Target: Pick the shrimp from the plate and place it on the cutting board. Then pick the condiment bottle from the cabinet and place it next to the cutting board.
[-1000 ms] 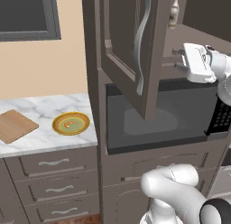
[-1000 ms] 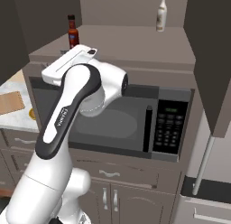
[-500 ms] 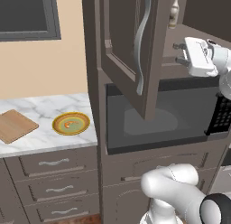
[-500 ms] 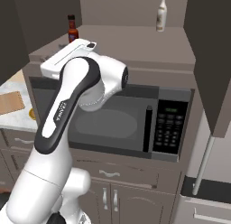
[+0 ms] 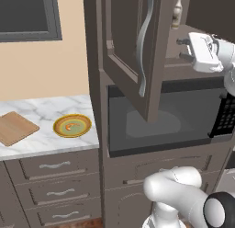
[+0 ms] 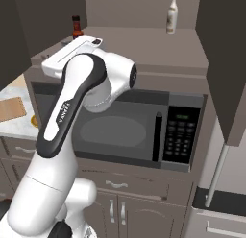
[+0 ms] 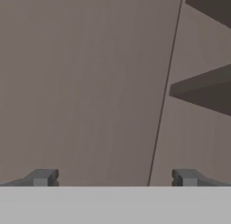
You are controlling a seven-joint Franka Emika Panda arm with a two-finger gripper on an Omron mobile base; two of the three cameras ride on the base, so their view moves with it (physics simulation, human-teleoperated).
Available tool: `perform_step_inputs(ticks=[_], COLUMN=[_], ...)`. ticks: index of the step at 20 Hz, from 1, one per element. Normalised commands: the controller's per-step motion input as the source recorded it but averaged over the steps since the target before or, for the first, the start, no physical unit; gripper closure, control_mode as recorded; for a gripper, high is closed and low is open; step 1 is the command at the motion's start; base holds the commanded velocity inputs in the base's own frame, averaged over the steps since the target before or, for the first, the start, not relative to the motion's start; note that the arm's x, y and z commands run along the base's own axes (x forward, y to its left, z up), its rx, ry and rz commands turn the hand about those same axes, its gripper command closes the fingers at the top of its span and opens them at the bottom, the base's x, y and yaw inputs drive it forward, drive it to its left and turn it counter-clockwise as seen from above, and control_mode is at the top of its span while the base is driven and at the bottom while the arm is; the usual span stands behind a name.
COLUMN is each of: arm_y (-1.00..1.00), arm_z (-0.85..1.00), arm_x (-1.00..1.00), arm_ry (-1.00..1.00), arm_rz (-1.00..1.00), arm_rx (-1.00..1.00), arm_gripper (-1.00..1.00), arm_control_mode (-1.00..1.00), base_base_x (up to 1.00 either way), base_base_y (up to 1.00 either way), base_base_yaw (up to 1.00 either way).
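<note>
Left base view showed the counter side: the shrimp [image 5: 70,127] sat on the plate [image 5: 58,130], small orange curl near the plate's centre, and the cutting board [image 5: 16,128] lay left of the plate, apart from it, bare. Right base view caught just a corner of that board [image 6: 12,109] at the left edge, behind the arm, plus a sliver of the plate's rim; the shrimp could not be made out there.

Right base view gave the cabinet [image 6: 144,45] interior best: the condiment bottle [image 6: 75,27] stood upright at the left of the shelf, a pale bottle [image 6: 171,14] stood upright well apart at the back right. In the left base view the open cabinet door [image 5: 133,48] with its wavy handle blocked most of the shelf; only the pale bottle [image 5: 176,12] peeked past the door edge.

Arm reached up to shelf height above the microwave [image 6: 129,129], hand roughly level, pointing into the cabinet opening from the front. Gripper [image 5: 184,48] sat beside the door edge, short of both bottles, touching nothing. Hand view: fingertips [image 7: 43,177] far apart at the bottom corners, jaws wide, nothing between them, facing plain brown cabinet wall and a seam.

Fingers themselves hidden behind the hand in the right base view.
</note>
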Motion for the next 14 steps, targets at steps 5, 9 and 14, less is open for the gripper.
perform_step_inputs(ticks=[5, 9, 14], arm_y=[0.00, 0.00, 0.00], arm_z=[0.06, 0.01, 0.02], arm_x=[0.08, 0.17, 0.20], arm_ry=[0.00, 0.02, 0.03], arm_rz=[0.00, 0.00, 0.00], arm_rx=[0.00, 0.00, 0.00], arm_gripper=[-1.00, -1.00, -1.00], arm_control_mode=[-1.00, -1.00, -1.00], base_base_x=[0.00, 0.00, 0.00], base_base_y=[0.00, 0.00, 0.00], base_base_yaw=[0.00, 0.00, 0.00])
